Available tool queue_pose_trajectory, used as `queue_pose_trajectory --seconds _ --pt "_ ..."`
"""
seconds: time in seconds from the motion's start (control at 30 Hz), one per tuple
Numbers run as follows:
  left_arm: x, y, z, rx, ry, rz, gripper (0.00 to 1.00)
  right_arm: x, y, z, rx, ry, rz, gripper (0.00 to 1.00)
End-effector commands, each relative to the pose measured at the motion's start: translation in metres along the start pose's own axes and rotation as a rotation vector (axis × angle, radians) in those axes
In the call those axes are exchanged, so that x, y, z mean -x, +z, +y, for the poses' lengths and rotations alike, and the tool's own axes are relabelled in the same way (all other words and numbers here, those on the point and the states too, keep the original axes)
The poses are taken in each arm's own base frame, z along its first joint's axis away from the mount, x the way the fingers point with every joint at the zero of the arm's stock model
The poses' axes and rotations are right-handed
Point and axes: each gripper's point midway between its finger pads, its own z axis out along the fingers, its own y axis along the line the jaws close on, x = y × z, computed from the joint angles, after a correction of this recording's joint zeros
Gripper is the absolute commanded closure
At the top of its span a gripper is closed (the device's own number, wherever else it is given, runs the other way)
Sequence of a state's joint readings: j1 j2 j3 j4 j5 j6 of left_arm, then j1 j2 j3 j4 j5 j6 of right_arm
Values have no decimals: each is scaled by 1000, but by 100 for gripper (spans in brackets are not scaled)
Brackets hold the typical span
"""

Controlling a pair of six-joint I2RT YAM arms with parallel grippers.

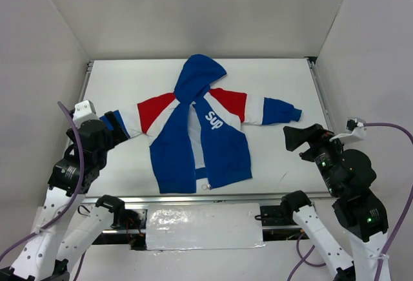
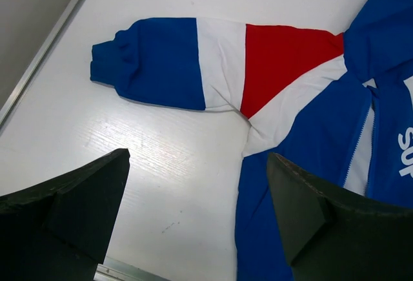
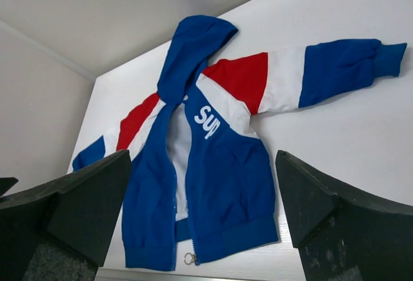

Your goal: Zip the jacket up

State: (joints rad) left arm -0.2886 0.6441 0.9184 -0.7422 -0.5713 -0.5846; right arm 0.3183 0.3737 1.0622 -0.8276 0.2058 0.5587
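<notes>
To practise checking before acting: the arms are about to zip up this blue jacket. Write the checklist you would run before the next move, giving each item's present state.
1. Jacket lies flat, front up: ok.
2. Zip pull in view at the hem: ok.
3. Zip ends joined at the hem: cannot tell.
4. Sleeves spread away from the zip line: ok.
5. Left fingers open, holding nothing: ok.
6. Right fingers open, holding nothing: ok.
</notes>
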Motion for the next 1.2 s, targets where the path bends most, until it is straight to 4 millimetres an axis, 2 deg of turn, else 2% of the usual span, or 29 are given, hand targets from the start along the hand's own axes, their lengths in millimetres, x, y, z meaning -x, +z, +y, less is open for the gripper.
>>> queue_pose_trajectory --seconds 0.0,0.07,0.33,0.5,0.6,0.67,0.7,0.73,0.77,0.8,0.87,0.9,0.93,1.03,1.07,1.1,1.13,1.17 --pt "19 -7 7 37 -57 -56 0 6 -2 -2 -22 15 -20 0" --pt "20 -8 12 66 -81 -72 1 7 -4 -2 -17 18 -26 0" --pt "17 -8 0 -7 -85 -61 1 3 -4 6 45 21 -29 0" --pt "11 -8 -17 -78 -106 -6 1 -16 8 18 90 16 79 0" --pt "-11 -5 -32 -127 -140 101 1 -41 20 32 172 -18 196 0" --pt "-33 2 -39 -127 -151 195 1 -61 33 32 170 -28 290 0" --pt "-43 1 -53 -176 -185 251 1 -69 37 30 158 -33 328 0" --pt "-62 -1 -67 -216 -170 305 1 -75 41 29 149 -36 358 0" --pt "-74 4 -76 -210 -166 321 1 -85 49 26 133 -37 401 0" --pt "-95 -11 -103 -275 -159 369 0 -91 51 27 135 -38 418 0" --pt "-141 -17 -123 -241 -65 432 1 -100 58 22 114 -42 439 0" --pt "-162 -34 -137 -247 -22 436 1 -101 60 22 113 -44 435 0" --pt "-186 -35 -145 -184 57 469 1 -103 61 19 103 -47 437 0" --pt "-227 -48 -154 -119 165 532 4 -105 59 19 109 -52 437 0" --pt "-246 -45 -153 -86 218 541 6 -105 56 19 118 -55 435 0" --pt "-258 -56 -164 -128 239 554 9 -105 55 18 119 -54 432 0" --pt "-274 -58 -166 -116 286 564 9 -104 53 19 130 -58 422 0" --pt "-284 -68 -171 -134 312 573 10 -106 52 17 128 -59 424 0"
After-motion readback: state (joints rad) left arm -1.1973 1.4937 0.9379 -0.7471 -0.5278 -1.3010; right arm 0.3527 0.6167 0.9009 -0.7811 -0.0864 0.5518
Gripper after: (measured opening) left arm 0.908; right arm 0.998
